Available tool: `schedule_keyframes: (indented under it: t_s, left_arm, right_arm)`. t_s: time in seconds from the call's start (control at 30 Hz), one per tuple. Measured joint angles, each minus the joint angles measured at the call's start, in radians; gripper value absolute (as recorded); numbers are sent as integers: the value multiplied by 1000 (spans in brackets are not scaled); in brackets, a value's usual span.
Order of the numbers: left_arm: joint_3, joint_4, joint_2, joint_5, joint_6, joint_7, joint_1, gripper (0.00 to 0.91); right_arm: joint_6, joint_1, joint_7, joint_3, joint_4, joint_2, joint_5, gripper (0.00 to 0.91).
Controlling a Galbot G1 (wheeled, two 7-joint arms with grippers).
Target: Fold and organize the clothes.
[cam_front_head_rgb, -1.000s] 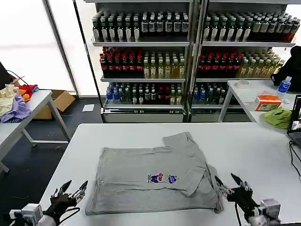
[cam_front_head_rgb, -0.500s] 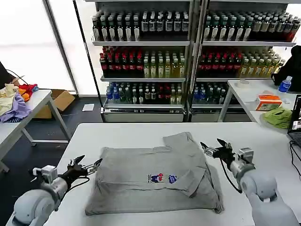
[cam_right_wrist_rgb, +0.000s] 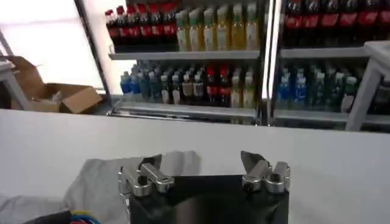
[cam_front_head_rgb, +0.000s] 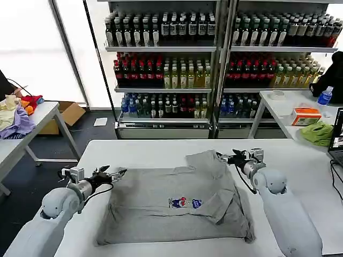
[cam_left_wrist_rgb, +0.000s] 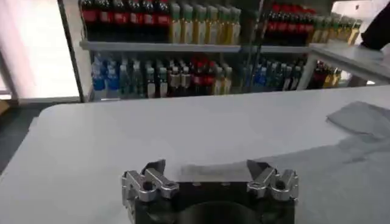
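while the light grey shirt (cam_front_head_rgb: 177, 201) lies partly folded in the middle of the white table (cam_front_head_rgb: 150, 152), with one sleeve turned in beside the chest print, a fresh fold appears to be in preparation. the left gripper (cam_front_head_rgb: 113, 174) is held just off the shirt's far left corner, its fingers (cam_left_wrist_rgb: 153, 169) spread wide and empty. the right gripper (cam_front_head_rgb: 226, 157) is poised at the far right corner, beside the raised sleeve, its fingers (cam_right_wrist_rgb: 251, 161) likewise spread and holding nothing. the far edge is judged the next thing to be grasped: both grippers would need to be lowered onto the two corners, closed on the cloth together, and the edge drawn evenly toward the near hem.
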Motion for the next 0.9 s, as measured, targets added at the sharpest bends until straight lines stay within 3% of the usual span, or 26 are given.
schedule_keyframes:
  t_s: [0.03,0.07,0.1,0.17,0.2,0.23,0.27,0.9]
  left_arm:
    - [10,14,-1,0,-1,1,-12,907]
    - [20,29,-2,0,-3,2,-25,826]
    - [29,42,-4,0,-3,2,-35,595]
    - [46,63,-5,0,-4,5,-50,272]
    - [52,71,-6,0,-4,5,-56,121]
    - [59,77,-7,0,-4,7,-60,40]
    - [66,84,-8,0,-4,9,-64,20]
    - [74,116,-16,-10,-18,15,-53,10]
  right_arm:
    - [0,7,-1,-5,-12,6,0,856]
    - [0,13,-1,-9,-24,12,0,665]
    - [-1,19,-1,-14,-34,17,-1,383]
    - [-1,33,-2,-23,-56,29,0,0]
    - [-1,39,-1,-28,-66,34,0,0]
    - [-1,45,-1,-33,-76,39,0,0]
    - [-1,49,0,-37,-85,44,0,0]
    - [-1,50,23,-54,-112,75,50,0]
